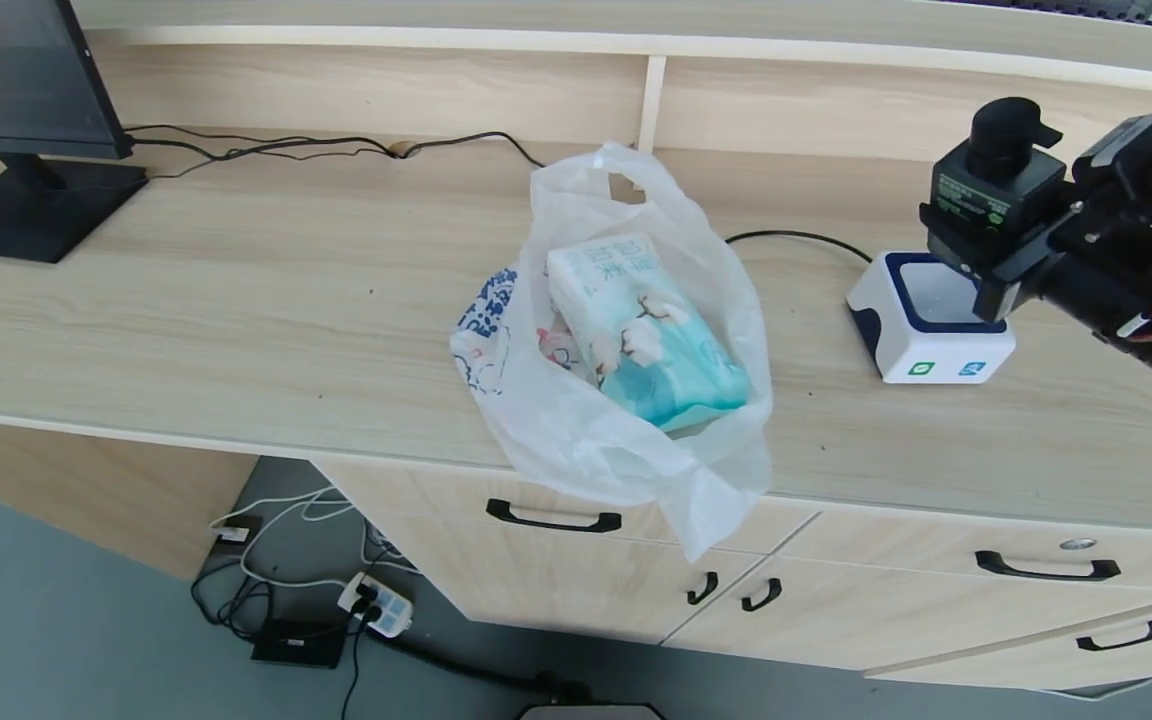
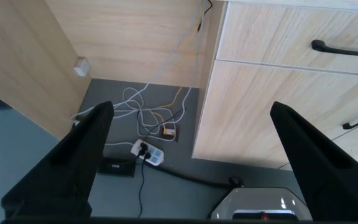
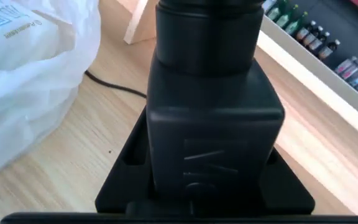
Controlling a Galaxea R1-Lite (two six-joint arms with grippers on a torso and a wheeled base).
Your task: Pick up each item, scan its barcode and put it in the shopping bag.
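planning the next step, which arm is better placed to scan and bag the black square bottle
Right. The right gripper is shut on the black square round-capped bottle above the white and blue scanner box, near the translucent white plastic shopping bag. The left gripper hangs open below the wooden counter.

Left pincer [image 2: 191, 107] gapes wide over floor cables [image 2: 143, 116] beside wooden drawers [image 2: 278, 37].

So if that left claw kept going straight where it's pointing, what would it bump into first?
Most likely the grey floor, near the loose cables and white power strip. The left gripper hangs open, pointing down. The drawer cabinet sits close beside that line; depth is unclear.
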